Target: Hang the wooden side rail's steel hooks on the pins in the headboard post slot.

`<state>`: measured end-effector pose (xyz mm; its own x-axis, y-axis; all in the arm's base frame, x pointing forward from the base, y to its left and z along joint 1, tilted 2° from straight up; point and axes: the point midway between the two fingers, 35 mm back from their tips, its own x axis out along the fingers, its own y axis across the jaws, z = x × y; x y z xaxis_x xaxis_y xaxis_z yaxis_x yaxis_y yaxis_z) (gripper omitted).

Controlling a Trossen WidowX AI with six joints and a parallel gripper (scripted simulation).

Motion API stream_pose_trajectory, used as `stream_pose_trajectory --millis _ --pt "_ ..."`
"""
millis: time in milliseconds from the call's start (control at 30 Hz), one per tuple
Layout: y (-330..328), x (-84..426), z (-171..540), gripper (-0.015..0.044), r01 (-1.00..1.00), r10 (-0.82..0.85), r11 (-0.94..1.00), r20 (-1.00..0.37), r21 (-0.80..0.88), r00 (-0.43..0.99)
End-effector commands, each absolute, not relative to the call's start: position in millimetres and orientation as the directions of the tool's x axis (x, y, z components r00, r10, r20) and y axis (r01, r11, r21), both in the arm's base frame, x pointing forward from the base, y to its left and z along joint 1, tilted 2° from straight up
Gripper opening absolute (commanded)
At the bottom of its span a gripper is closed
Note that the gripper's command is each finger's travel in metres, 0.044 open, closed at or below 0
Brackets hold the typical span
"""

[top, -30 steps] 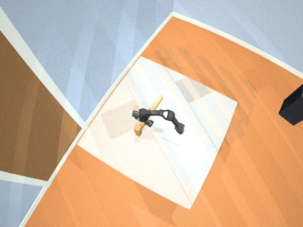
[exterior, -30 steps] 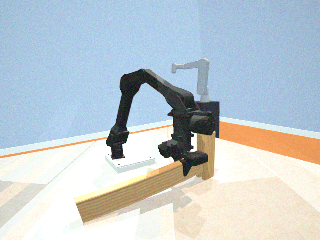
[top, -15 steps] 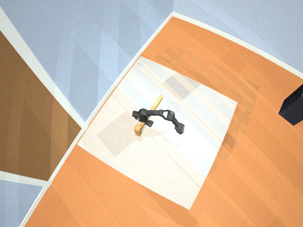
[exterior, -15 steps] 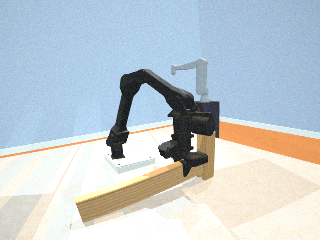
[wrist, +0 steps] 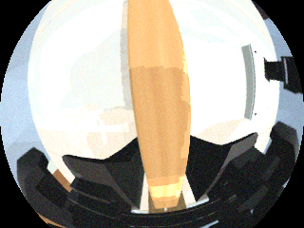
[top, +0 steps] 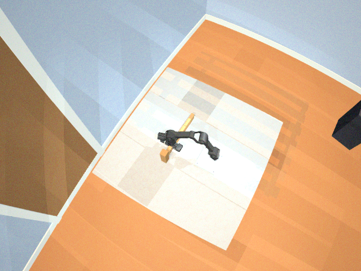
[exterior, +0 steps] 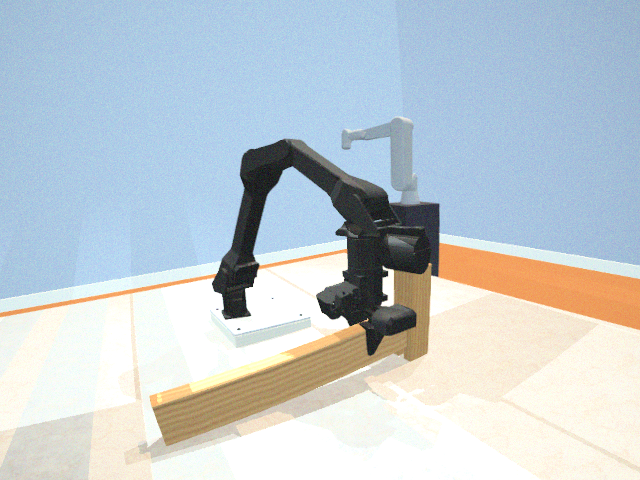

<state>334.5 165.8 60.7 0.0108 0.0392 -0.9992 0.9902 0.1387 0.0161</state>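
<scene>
The wooden side rail (top: pixel 187 122) (exterior: pixel 268 379) (wrist: pixel 159 104) slopes, its far end low at the table and its other end raised at the headboard post. The wooden headboard post (top: pixel 164 156) (exterior: pixel 412 310) stands upright. My gripper (top: pixel 172 143) (exterior: pixel 363 336) (wrist: pixel 164 144) is shut on the rail near the post, pointing down, with one finger on each side. In the exterior view the rail's raised end meets or nearly meets the post's face; a gap cannot be told. The steel hooks, the slot and the pins are hidden, so whether the hooks sit on the pins cannot be seen.
The arm's white base plate (exterior: pixel 268 326) (wrist: pixel 256 83) lies beside the rail. The arm arches from it over to the rail. A grey robot arm (exterior: pixel 401 155) on a dark pedestal (exterior: pixel 426 227) (top: pixel 348 131) stands farther off.
</scene>
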Motion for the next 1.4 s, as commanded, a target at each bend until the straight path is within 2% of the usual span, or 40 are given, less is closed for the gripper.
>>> stream_pose_trajectory --millis 0,1367 --pt "166.8 335.3 61.0 0.0 0.99 0.046 0.137 -0.999 0.021 0.015" --pt "167.1 335.4 54.4 0.0 0.99 0.046 0.137 -0.999 0.021 0.015"
